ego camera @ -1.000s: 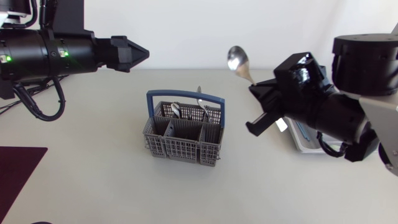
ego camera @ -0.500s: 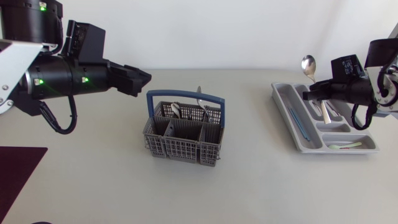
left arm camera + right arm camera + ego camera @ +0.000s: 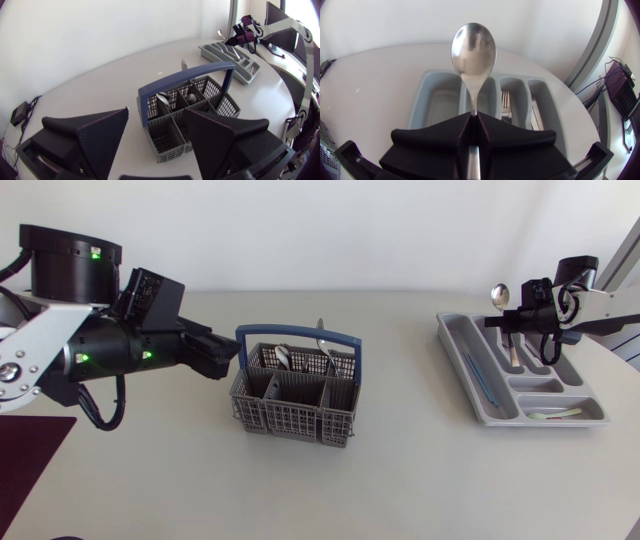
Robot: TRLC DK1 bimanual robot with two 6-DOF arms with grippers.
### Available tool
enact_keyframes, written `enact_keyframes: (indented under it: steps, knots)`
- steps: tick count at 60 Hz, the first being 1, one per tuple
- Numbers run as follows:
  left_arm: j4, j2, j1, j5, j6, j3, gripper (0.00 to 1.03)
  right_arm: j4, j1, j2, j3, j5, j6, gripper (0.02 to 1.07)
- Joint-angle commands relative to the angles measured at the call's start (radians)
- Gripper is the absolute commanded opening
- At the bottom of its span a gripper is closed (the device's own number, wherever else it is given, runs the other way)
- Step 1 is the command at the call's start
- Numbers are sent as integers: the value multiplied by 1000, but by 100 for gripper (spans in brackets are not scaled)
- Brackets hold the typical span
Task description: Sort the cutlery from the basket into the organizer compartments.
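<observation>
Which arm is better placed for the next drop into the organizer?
Right. The right gripper is shut on a spoon and sits over the organizer. The left gripper is open and empty beside the basket, far from the organizer.

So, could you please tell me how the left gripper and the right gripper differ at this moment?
The left gripper is open and empty; the right gripper is shut on a spoon. The left one is by the basket; the right one is over the organizer. Both are matte black.
</observation>
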Motion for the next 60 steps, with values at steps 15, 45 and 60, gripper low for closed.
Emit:
enact_keyframes:
  steps: [15,45,60]
  knots:
    - [12,-32,2,-5,69,-90,76,-97,-10,215,213,32,38,11]
    - [18,-43,7,-5,135,-196,76,-82,13,198,136,84,-25,63]
    - [25,-40,13,-5,176,-237,75,-28,57,11,-62,87,-42,63]
